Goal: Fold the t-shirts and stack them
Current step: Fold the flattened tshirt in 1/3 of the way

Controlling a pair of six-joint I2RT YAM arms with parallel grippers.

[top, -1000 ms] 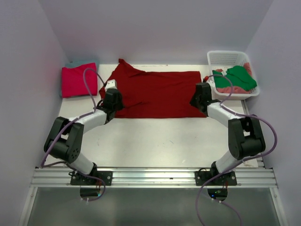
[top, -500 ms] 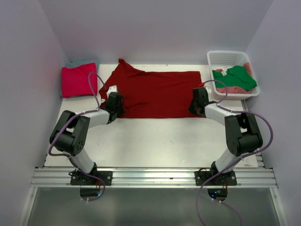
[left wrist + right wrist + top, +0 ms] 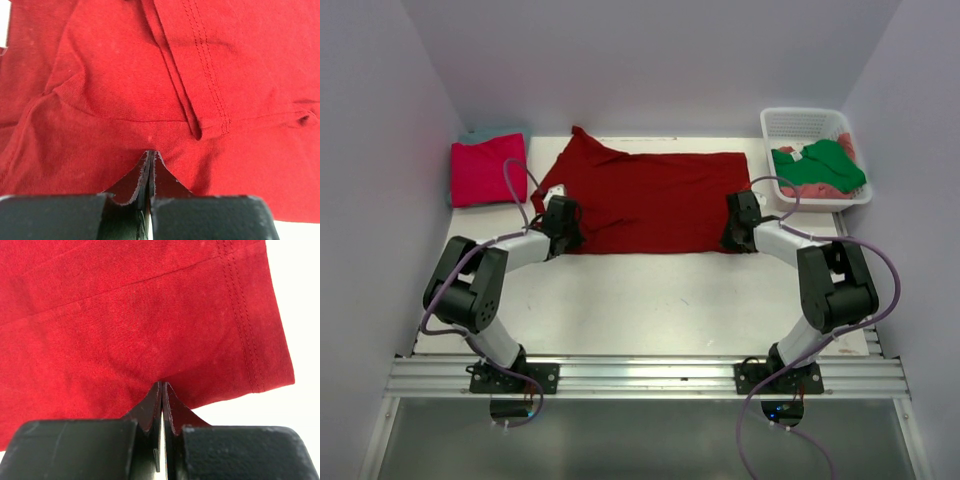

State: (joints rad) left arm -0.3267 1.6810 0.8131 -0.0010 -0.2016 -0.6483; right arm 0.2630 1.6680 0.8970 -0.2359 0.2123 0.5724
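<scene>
One wide white bench point(image 3: 650, 300) under me, and spread flat across its far half lies the dark red t-shirt point(image 3: 650, 200), long side running left to right, a bit of cloth poking up at its far left corner. Both my arms reach out low over the bench: the left arm point(image 3: 510, 250) goes to the shirt's near left edge, the right arm point(image 3: 785, 240) to its near right corner.

Far right, the white lattice basket point(image 3: 800, 122) stands near the shirt's right end. Inside it a green t-shirt point(image 3: 825, 165) is heaped on a salmon-pink t-shirt point(image 3: 820, 190). Far left, a folded magenta-pink t-shirt point(image 3: 485, 172) rests on a teal t-shirt point(image 3: 492, 133), with only a strip of teal showing behind it.

Down to the small stuff. My left jaws are clenched, tips pressed together, pressing down on the red cloth just beside a folded stitched seam point(image 3: 202, 65). My right jaws are clenched too, pressing down on the shirt's near edge a little in from the double-stitched hem point(image 3: 245, 325), with bare bench showing past that corner.
</scene>
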